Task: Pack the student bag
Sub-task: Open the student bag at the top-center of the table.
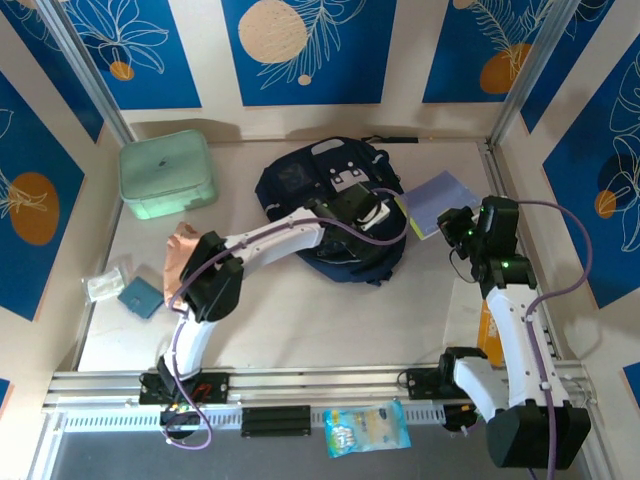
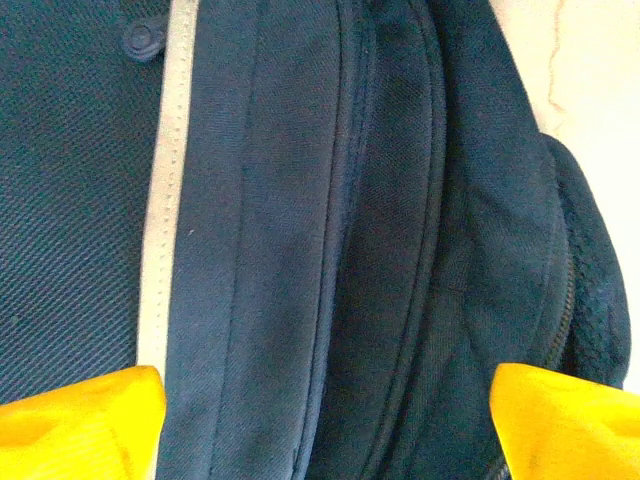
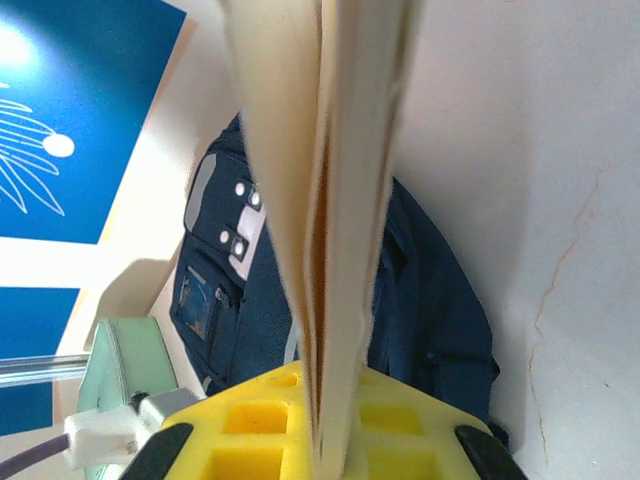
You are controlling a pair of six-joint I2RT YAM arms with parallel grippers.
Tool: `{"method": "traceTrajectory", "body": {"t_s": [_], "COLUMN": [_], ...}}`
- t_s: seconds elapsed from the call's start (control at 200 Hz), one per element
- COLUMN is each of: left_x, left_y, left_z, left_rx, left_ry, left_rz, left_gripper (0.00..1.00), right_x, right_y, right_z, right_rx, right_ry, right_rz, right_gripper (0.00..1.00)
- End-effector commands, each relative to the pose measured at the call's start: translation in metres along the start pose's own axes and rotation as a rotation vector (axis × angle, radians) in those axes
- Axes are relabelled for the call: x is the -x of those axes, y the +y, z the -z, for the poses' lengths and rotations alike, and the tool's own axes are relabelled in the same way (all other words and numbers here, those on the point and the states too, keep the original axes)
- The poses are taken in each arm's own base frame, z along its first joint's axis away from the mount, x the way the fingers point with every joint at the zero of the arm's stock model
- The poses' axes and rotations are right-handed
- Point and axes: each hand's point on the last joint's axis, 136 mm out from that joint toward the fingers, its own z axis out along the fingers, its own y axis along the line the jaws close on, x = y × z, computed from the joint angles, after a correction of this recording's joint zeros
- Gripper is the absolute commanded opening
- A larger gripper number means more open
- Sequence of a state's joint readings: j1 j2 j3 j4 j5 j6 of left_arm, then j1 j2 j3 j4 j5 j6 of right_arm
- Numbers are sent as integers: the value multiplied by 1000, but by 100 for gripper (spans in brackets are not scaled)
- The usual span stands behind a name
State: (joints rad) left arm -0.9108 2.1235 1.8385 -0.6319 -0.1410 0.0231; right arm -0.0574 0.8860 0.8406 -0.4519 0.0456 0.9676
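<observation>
The student bag (image 1: 300,195) is lying flat toward the back of the surface (image 1: 300,320), near the middle, with its front pocket facing up. Its long axis is running from the far wall toward the near edge, leaning a little to the right as it comes nearer. It is showing dark navy fabric, white and grey patches on the pocket, and a pale stitched stripe that is running beside a seam in the left wrist view (image 2: 160,200).

The left arm is stretching diagonally across the bag, placing the left hand (image 1: 380,213) over the bag's right part. Its yellow fingers (image 2: 80,420) are standing wide apart with nothing between them but the fabric folds below.

The right arm is bending up from the near right, with the right hand (image 1: 455,228) pointing leftward, just beside the bag's right edge. It is clamping a notebook (image 1: 440,195) with a purple-blue cover, whose pale pages (image 3: 330,150) are showing edge-on between its fingers.

A mint green box (image 1: 165,178) is sitting at the far left, well apart from the bag.
</observation>
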Motion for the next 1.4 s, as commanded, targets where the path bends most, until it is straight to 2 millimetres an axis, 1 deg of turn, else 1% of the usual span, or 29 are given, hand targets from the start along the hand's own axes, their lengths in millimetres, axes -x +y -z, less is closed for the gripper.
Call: {"method": "traceTrajectory", "body": {"t_s": [0.0,0.09,0.19,0.245,0.375,0.58,0.645,0.675,0.735,0.85,0.93,1.0,1.115,1.251,1.396], "left_x": [-5,-2,-1,-2,-8,-10,-8,-8,-4,7,14,19,22,27,40], "left_y": [14,17,19,21,24,24,25,26,29,34,34,35,44,57,68], "left_z": [-11,-18,-25,-28,-36,-38,-37,-38,-32,-17,-5,4,16,34,63], "left_rx": [74,92,113,128,144,148,158,162,175,191,176,167,177,194,212], "left_ry": [66,80,107,119,139,146,144,144,130,92,66,46,20,-12,-99], "left_rz": [-64,-60,-60,-55,-52,-51,-53,-53,-48,-34,-33,-24,-7,24,58], "left_gripper": [78,74,66,61,57,57,54,50,44,40,37,30,14,1,0], "right_x": [1,1,0,-1,0,3,2,1,0,2,3,4,6,10,12], "right_y": [7,6,4,4,2,-3,-4,-5,-7,-9,-9,-11,-14,-17,-20], "right_z": [8,9,8,7,6,7,7,7,7,10,12,14,18,26,34], "right_rx": [39,37,38,36,31,10,6,3,-4,-8,-11,-17,-29,-39,-42], "right_ry": [-5,-7,-3,0,2,-12,-9,-9,-7,-17,-26,-33,-47,-72,-89], "right_rz": [27,19,-4,-20,-28,-42,-45,-47,-50,-49,-47,-47,-42,-37,-30], "right_gripper": [0,0,0,0,0,0,0,0,0,1,1,2,2,2,2]}}
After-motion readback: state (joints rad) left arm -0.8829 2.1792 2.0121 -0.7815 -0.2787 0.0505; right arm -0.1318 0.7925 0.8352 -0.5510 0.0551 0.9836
